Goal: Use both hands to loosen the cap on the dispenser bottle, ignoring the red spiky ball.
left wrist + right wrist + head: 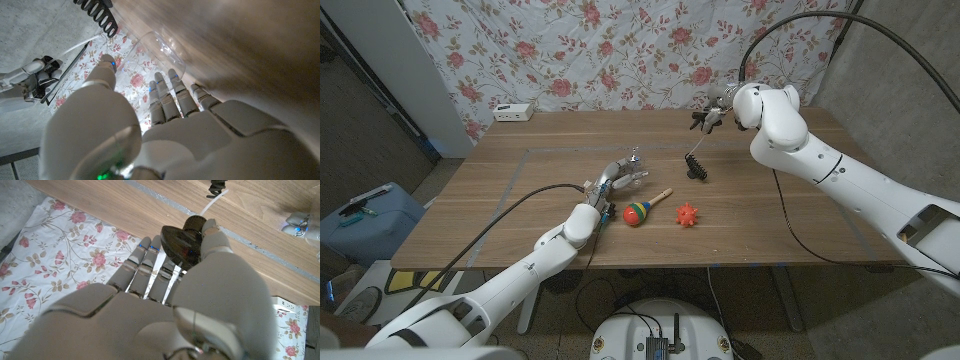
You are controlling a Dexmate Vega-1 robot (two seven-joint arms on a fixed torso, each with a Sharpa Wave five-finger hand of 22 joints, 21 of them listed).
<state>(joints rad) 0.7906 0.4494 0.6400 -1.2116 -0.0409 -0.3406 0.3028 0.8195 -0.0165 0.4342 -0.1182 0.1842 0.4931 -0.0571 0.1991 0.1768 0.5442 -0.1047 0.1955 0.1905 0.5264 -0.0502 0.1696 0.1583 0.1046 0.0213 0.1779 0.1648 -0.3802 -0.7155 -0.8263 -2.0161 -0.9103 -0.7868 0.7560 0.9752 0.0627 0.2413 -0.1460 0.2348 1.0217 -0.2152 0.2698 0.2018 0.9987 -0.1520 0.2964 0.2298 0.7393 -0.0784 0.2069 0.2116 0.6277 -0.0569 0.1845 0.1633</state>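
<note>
Hazard 1: the cap [181, 244] appears to be pinched only between the thumb and fingertips of the right hand [718, 112], with its black coil [696, 166] and white tube hanging free below; a slackened pinch or a quick swing of the arm would probably drop the assembly onto the table [520, 200]. Hazard 2: the clear bottle [159, 49] is smooth and looks empty, so it is judged light and slippery; the left hand [607, 192] has its fingers wrapped around the bottle body, and uneven pressure could let it rotate or slide out. Hazard 3: the red spiky ball [687, 214] and a coloured maraca toy [642, 211] lie just beside the left hand on its right; a low sweep of either arm could knock them. Position: the cap is already clear of the bottle. The bottle is held low over the table near its middle, in front of the robot. The cap is held raised toward the far right of the table, well apart from the bottle, and the coil end hangs between the two hands, nearer the right one. The ball is untouched
</note>
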